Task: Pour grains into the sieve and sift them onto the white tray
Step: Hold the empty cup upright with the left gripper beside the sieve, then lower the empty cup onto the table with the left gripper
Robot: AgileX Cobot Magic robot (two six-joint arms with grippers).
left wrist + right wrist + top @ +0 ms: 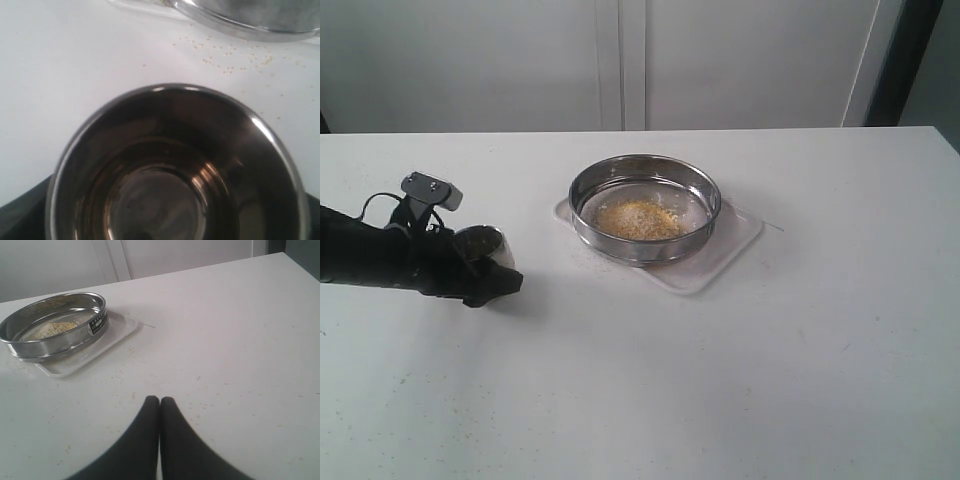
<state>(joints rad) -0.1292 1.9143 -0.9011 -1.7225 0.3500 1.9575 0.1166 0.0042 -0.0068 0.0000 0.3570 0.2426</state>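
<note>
White tabletop [770, 350], pale wall [470, 60] behind; left gripper [486, 272] tight around steel cup [175, 175], right gripper [160, 402] closed.

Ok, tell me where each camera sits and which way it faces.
Exterior: raised above the table, looking down across it at the sieve on the white tray; the left gripper around the steel cup shows.
Left wrist: just above the cup, looking into its empty bowl; dark fingers at the edges.
Right wrist: low over the table, facing the sieve; the shut right gripper shows.
Shared: all three show the sieve.
</note>
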